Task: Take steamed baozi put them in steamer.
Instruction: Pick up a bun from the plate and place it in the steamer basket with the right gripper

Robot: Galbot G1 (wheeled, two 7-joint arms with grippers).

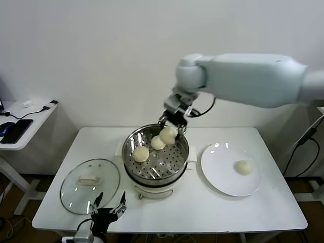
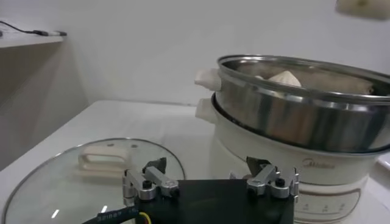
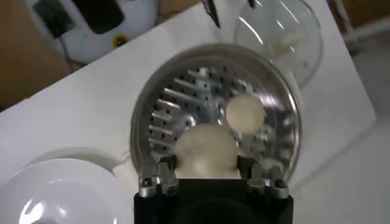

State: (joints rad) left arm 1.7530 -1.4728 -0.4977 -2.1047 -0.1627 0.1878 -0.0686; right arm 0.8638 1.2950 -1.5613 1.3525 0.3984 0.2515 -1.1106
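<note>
My right gripper hangs over the far rim of the steel steamer, shut on a cream-white baozi. The right wrist view shows that bun wedged between the right gripper's two fingers, above the perforated tray. Two more baozi lie on the tray; one of them shows beside the held bun. Another baozi rests on the white plate. My left gripper waits open at the table's near edge, holding nothing.
A glass lid with a white handle lies flat left of the steamer, just ahead of the left gripper; the lid and the steamer wall fill that wrist view. A side table with cables stands at far left.
</note>
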